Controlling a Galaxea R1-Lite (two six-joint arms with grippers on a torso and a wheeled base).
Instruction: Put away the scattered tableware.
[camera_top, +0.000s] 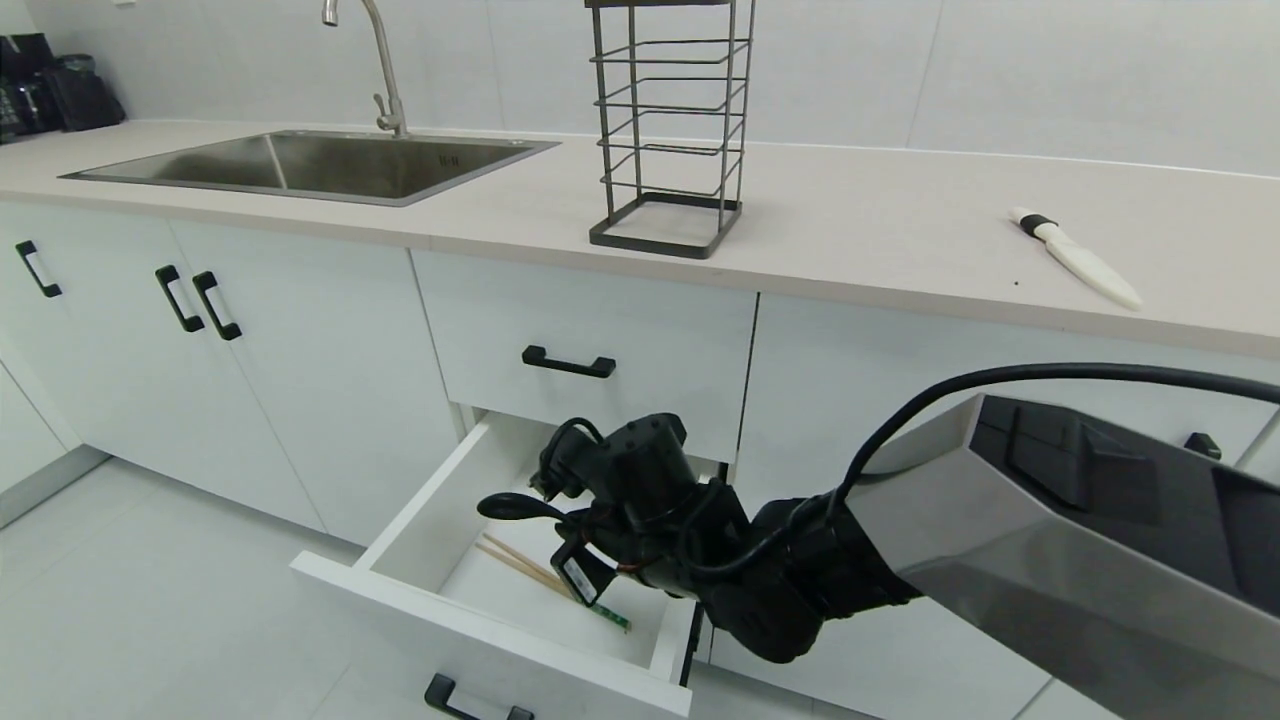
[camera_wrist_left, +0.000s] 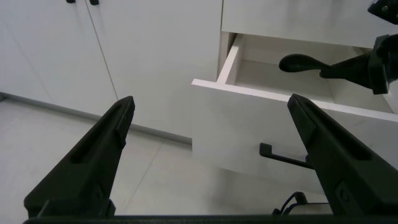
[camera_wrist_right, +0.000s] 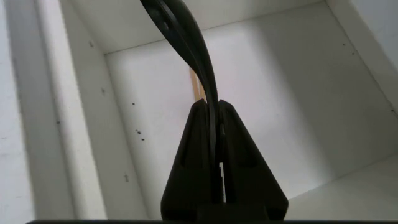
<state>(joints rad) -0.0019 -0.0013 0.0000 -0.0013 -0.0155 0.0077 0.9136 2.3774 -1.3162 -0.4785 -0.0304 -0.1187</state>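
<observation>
Right gripper (camera_top: 585, 520): clamped shut on the handle of the spoon (camera_top: 515, 507), above the open drawer (camera_top: 420, 590); the right wrist view shows both fingers pressed flat against the handle (camera_wrist_right: 211, 109).
Spoon: black, held clear of the drawer floor, bowl pointing toward the drawer's left wall.
Left gripper (camera_wrist_left: 211, 106): fingers spread wide with nothing between them, low in front of the drawer front (camera_wrist_left: 249, 124).
Chopsticks (camera_top: 525, 568): lying on the drawer floor below the spoon, angled toward the front right corner.
Knife (camera_top: 1078, 258): white, lying flat near the right end of the counter (camera_top: 880, 230).
Rack (camera_top: 668, 130): dark wire, upright at the middle of the counter, nearer the front edge.
Sink (camera_top: 310, 165): set into the counter's left part.
</observation>
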